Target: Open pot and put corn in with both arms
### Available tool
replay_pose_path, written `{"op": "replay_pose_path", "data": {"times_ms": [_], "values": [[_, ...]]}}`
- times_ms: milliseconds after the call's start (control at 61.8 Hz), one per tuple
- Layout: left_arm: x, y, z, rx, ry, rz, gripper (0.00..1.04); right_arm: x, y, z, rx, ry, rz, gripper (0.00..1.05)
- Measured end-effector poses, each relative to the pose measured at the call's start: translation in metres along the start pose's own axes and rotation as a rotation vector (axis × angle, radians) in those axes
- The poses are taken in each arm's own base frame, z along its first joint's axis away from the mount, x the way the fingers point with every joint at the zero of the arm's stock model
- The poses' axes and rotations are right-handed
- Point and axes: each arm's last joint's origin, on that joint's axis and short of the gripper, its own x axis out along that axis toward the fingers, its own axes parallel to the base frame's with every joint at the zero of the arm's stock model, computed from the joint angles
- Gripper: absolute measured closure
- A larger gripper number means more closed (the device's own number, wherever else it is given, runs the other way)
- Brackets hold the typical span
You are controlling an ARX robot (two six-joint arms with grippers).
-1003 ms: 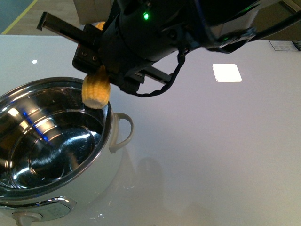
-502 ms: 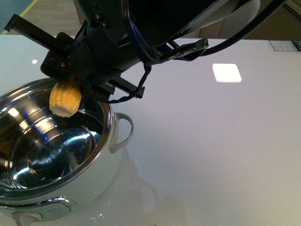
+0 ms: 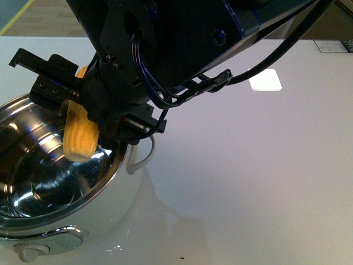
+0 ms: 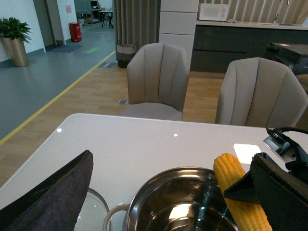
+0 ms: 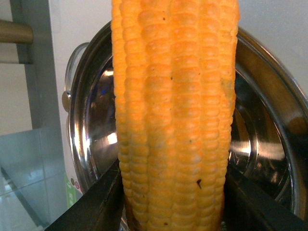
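Right gripper (image 3: pixel 83 118) clamped on the corn (image 3: pixel 81 137), cob over the open pot (image 3: pixel 124 165).

Cob hangs nearly level, lower end inside the pot's rim line above the shiny interior, not touching the bottom. Jaws press both sides of the cob in the right wrist view. Left gripper: both fingers show in the left wrist view, wide open. Pot sits on the white table (image 3: pixel 248 176).

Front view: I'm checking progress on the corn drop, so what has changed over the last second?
The right gripper, shut on the corn, carried it leftward and lower, from over the pot rim to above the shiny interior. The corn is not released. The pot and the white square stayed put.
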Motion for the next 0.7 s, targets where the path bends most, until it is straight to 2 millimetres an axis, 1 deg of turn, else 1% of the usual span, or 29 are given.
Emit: {"op": "replay_pose_path", "data": {"times_ms": [49,162,194,226,340,437,485,518,550,566,679,696], "values": [[0.0,0.0,0.0,0.0,0.0,0.0,0.07,0.0,-0.002,-0.001,0.002,0.0,-0.003,0.35],[0.0,0.0,0.0,0.0,0.0,0.0,0.07,-0.006,-0.009,0.0,0.012,-0.012,-0.014,0.14],[0.0,0.0,0.0,0.0,0.0,0.0,0.07,-0.008,-0.01,0.001,0.017,-0.018,-0.013,0.1],[0.0,0.0,0.0,0.0,0.0,0.0,0.07,-0.013,-0.01,0.003,0.02,-0.03,-0.012,0.07],[0.0,0.0,0.0,0.0,0.0,0.0,0.07,-0.034,-0.015,0.011,0.03,-0.106,-0.004,0.09],[0.0,0.0,0.0,0.0,0.0,0.0,0.07,-0.061,-0.023,0.019,0.041,-0.194,0.012,0.09],[0.0,0.0,0.0,0.0,0.0,0.0,0.07,-0.079,-0.031,0.021,0.05,-0.252,0.005,0.09],[0.0,0.0,0.0,0.0,0.0,0.0,0.07,-0.087,-0.034,0.022,0.055,-0.273,0.005,0.09],[0.0,0.0,0.0,0.0,0.0,0.0,0.07,-0.103,-0.042,0.024,0.063,-0.322,-0.006,0.09],[0.0,0.0,0.0,0.0,0.0,0.0,0.07,-0.107,-0.044,0.024,0.064,-0.336,-0.012,0.09],[0.0,0.0,0.0,0.0,0.0,0.0,0.07,-0.154,-0.07,0.025,0.073,-0.488,-0.108,0.09],[0.0,0.0,0.0,0.0,0.0,0.0,0.07,-0.158,-0.073,0.024,0.069,-0.501,-0.119,0.09]]}}
